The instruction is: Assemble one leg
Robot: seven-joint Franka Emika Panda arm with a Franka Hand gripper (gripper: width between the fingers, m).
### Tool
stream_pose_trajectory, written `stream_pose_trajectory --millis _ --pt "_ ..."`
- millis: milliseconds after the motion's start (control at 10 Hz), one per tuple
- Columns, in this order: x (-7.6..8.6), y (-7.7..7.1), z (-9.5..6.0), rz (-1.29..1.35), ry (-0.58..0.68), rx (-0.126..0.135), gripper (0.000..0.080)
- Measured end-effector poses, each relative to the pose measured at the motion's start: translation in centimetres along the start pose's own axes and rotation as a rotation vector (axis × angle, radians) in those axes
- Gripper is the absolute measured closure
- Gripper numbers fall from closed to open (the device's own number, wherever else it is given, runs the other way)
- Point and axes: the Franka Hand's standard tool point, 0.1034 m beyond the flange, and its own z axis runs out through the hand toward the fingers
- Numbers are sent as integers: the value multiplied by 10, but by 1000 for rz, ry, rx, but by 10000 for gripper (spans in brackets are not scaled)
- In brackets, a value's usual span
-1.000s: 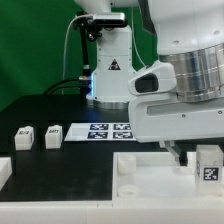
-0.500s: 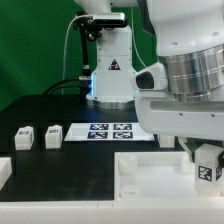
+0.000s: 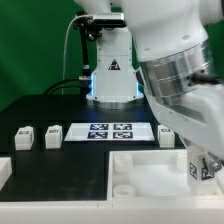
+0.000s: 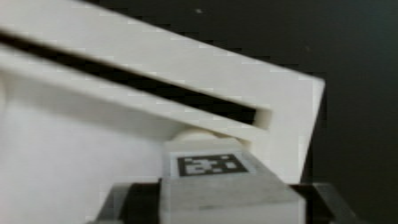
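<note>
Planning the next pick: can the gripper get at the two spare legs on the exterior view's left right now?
Probably not yet: the gripper looks shut on a leg at the base. The spare legs lie unobstructed.

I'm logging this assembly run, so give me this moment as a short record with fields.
gripper: shut on the leg
leg: small white block with a square marker, held in the base's right corner
base: large white tray at the front of the table
spare legs: two standing on the table toward the exterior view's left, one to the right of the marker board
marker board: flat on the table behind the base
table: black surface
</note>
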Motion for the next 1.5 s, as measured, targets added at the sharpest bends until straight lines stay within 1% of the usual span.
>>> stream_pose_trajectory --millis 100,300,400,500,600,700,800,900,1000,1100,1200,1300,1400,1500 --pt "-1 0 1 12 0 -1 502" --pt "-1 1 1 -50 -1 -2 500" --pt "-2 1 1 -49 -1 -3 284" --pt "-3 4 4 -135 5 -19 284" --pt "-4 8 4 -367 22 -63 179" --pt "-9 8 4 -540 55 -102 158" --pt "-11 7 5 -657 53 -105 158" --pt "-8 7 4 -771 48 -108 151" --pt "-8 7 4 -871 48 -116 151" --pt "-10 7 4 -1048 94 -162 150" --pt "-14 2 4 -1258 127 -176 150" --pt "-7 1 2 -1405 121 -182 150" --pt "1 0 -1 -1413 121 -181 150" --pt "-3 1 1 -1398 122 -181 266"
